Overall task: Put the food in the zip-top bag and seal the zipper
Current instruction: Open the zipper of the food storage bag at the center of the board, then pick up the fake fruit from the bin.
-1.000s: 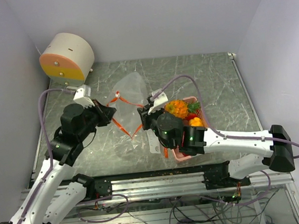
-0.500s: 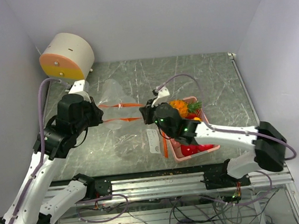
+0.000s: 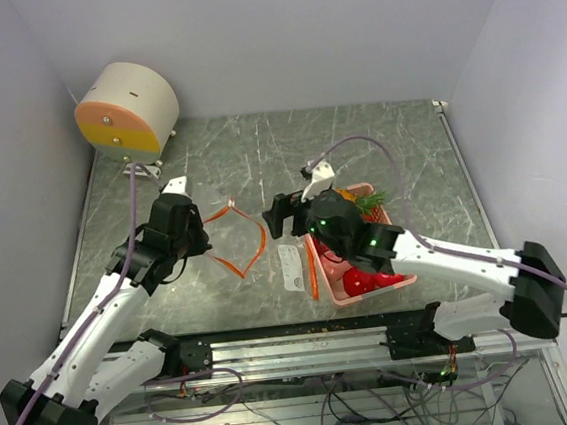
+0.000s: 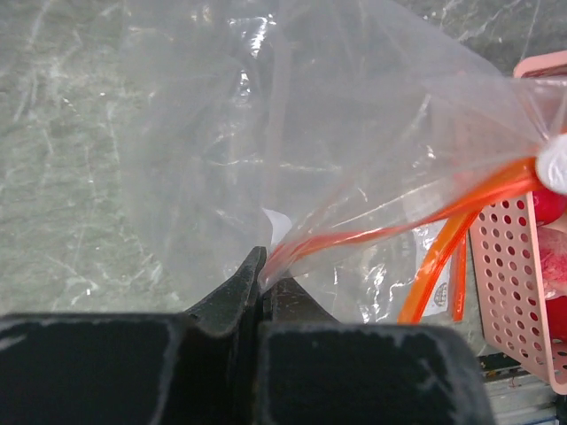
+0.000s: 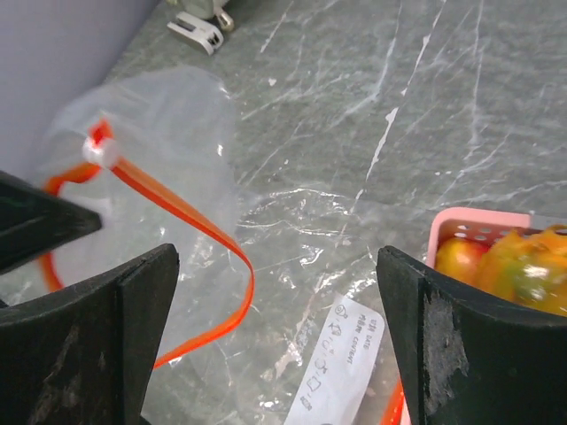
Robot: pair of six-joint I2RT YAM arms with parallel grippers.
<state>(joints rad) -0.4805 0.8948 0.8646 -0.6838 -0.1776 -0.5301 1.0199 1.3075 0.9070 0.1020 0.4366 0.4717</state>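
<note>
The left pincer (image 4: 263, 285) pinches the zip-top bag (image 4: 266, 133) by its zipper (image 4: 354, 237); the right pincer (image 5: 275, 257) gapes wide, empty. The food (image 5: 509, 266) sits in the pink basket (image 4: 509, 266) at right (none bagged). Held one-sided, the limp mouth may sag shut

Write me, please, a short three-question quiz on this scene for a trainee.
1. True or false: the left hand is shut on the zipper of the bag.
2. Where is the food? A: in the bag. B: in the basket. C: loose on the table.
3. Fill in: the right hand is ____ and holds nothing.
Key: 1 true; 2 B; 3 open.
</note>
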